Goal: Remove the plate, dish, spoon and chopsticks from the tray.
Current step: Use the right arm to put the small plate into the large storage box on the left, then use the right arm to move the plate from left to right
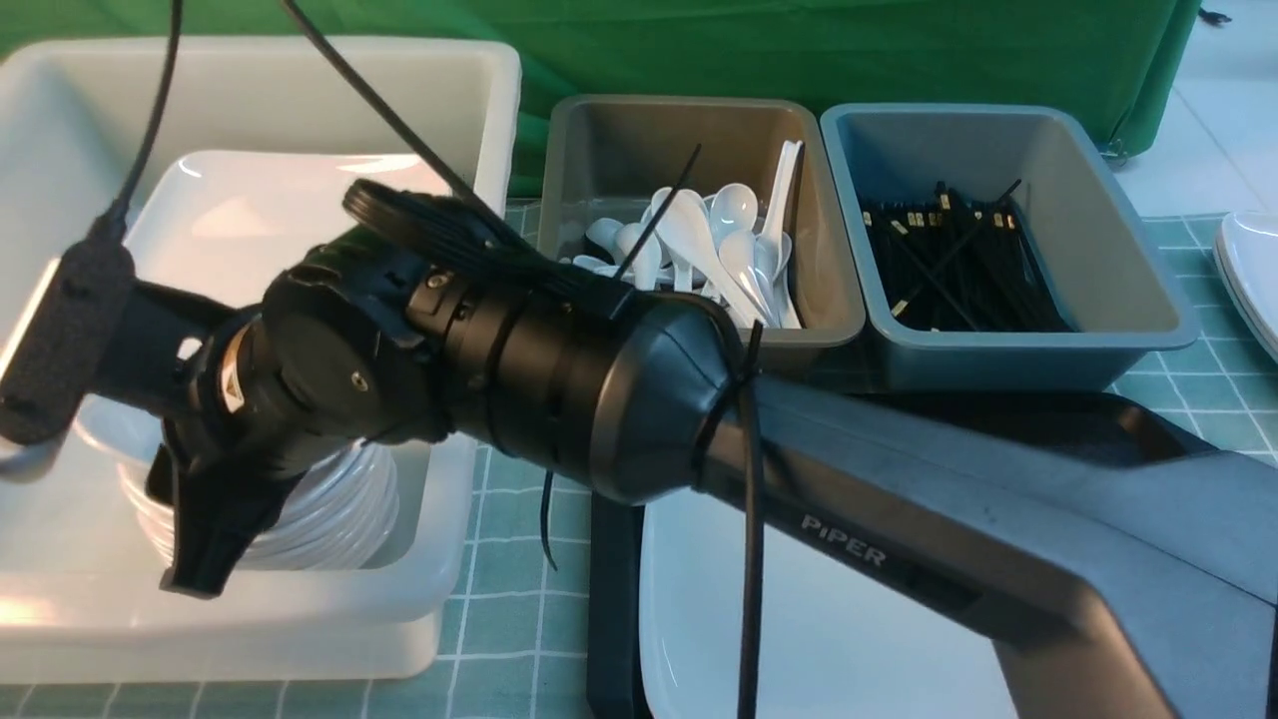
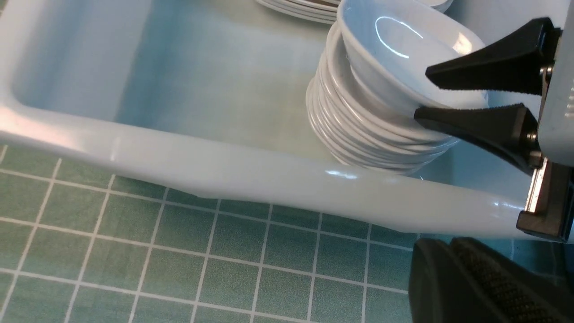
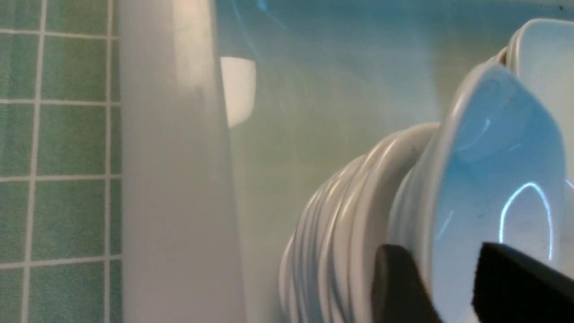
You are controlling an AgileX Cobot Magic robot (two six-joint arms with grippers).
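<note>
My right gripper reaches across into the white tub. It is half open at the rim of a small white dish, one finger inside and one outside. The dish sits tilted on top of a stack of like dishes. The right wrist view shows the same open fingers at the dish. My left gripper is shut and empty over the green mat, just outside the tub's near wall. The plate lies on the black tray, largely hidden by the right arm. No spoon or chopsticks show on the tray.
Large white square plates lie at the back of the white tub. A grey tub holds white spoons and a blue-grey tub holds black chopsticks, both behind the tray. More white plates sit at the right edge.
</note>
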